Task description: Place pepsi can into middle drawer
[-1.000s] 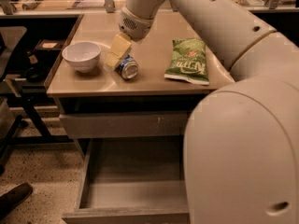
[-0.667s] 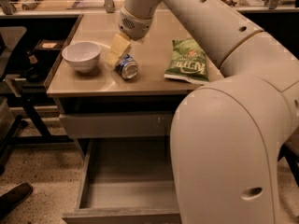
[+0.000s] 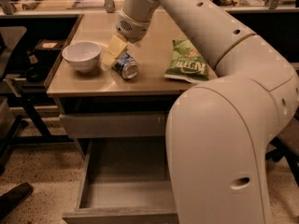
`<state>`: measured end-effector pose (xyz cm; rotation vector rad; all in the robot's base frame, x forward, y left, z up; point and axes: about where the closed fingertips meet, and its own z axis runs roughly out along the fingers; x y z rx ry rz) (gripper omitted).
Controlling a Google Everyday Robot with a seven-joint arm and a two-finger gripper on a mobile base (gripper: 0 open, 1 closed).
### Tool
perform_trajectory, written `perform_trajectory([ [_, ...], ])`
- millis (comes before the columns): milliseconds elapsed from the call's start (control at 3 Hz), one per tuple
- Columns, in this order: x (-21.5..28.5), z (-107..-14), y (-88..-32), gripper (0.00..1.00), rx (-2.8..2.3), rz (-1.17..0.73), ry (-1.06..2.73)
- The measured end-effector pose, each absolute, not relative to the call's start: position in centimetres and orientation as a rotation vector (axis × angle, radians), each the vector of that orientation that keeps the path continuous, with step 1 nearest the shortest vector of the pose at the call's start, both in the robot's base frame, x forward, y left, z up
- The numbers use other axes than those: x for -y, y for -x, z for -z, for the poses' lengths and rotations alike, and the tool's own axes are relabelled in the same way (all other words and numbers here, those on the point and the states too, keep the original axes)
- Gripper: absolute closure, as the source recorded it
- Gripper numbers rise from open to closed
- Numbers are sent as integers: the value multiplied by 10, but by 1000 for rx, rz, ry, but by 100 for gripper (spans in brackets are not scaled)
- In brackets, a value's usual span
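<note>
The pepsi can [image 3: 126, 67] lies on its side on the tan tabletop [image 3: 140, 80], its silver end facing me, between the white bowl and the green chip bag. My gripper [image 3: 115, 51] reaches down from the arm right against the can's left upper side. The middle drawer [image 3: 85, 183] is pulled open below the table's front edge; its grey floor shows nothing inside. My arm's big near segment hides the drawer's right part.
A white bowl [image 3: 82, 56] stands left of the can. A green chip bag [image 3: 186, 63] lies to its right. A closed grey drawer front [image 3: 112, 125] sits above the open drawer. Dark chair legs and clutter stand at the left.
The arm's near segment has swung further left across the view, covering more of the drawer. The gripper and the can stay about where they were.
</note>
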<state>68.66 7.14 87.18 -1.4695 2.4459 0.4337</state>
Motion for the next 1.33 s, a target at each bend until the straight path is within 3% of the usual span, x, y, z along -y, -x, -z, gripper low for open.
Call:
perform_trajectory([
  [1333,-86,-830,-719,0,-2548,-451,1375],
])
